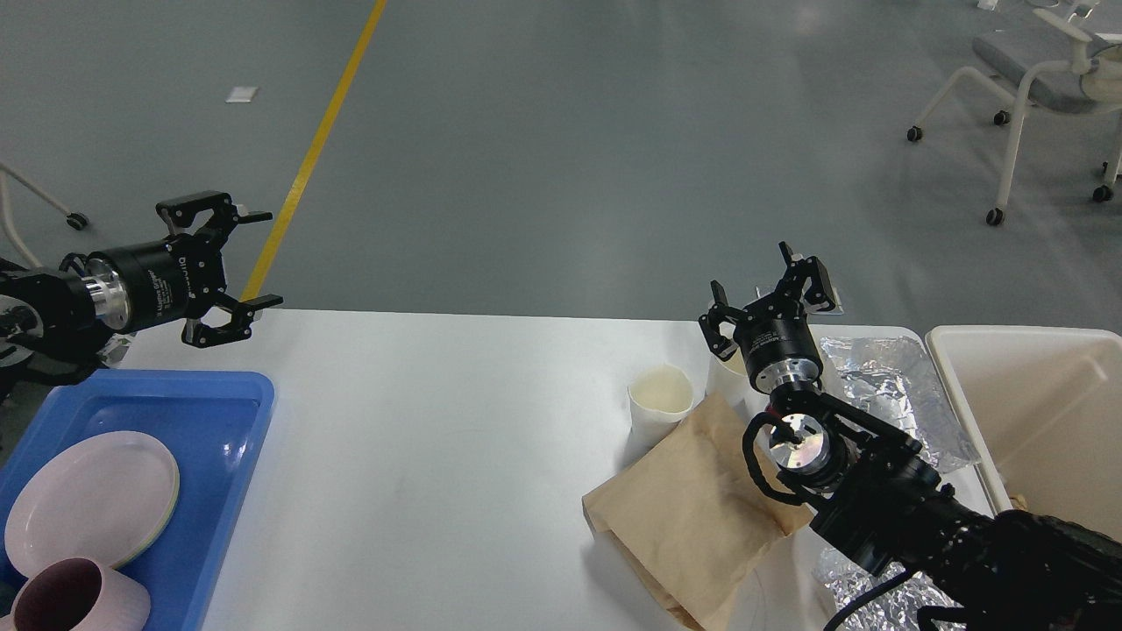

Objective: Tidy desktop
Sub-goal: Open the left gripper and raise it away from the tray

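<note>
With both our grippers, left point(237, 258) and right point(771, 285), spread wide and empty, we should lower the right onto the cup point(659, 399) at its 7 o'clock, clear of the bag point(692, 517).

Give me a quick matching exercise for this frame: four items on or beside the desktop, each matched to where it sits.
Items:
1. pink plate
2. paper cup
3. brown paper bag
4. cream bin

Places:
A. right of the desktop
B. lying flat, front right, under the right arm
C. in the blue tray
D. upright, just behind the bag

Pairs: 1-C, 2-D, 3-B, 4-A
</note>
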`<control>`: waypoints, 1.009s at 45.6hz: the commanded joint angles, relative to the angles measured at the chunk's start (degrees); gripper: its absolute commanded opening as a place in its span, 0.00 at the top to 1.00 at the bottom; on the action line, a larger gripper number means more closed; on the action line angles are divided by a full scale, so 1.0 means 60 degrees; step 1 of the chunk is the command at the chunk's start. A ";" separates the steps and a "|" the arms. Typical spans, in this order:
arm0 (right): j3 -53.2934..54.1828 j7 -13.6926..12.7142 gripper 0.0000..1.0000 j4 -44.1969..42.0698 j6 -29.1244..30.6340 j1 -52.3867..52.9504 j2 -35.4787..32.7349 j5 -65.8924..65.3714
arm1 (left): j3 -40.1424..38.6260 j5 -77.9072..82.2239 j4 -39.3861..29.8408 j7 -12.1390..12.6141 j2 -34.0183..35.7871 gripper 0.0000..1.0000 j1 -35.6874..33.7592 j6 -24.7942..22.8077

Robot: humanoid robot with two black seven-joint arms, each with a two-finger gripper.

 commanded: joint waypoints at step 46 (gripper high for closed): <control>0.0000 0.0000 0.00 0.0012 0.0000 0.0000 0.0018 -0.0009 | -0.3176 -0.1197 0.1344 -0.3553 -0.4514 0.00 0.2350 -0.0464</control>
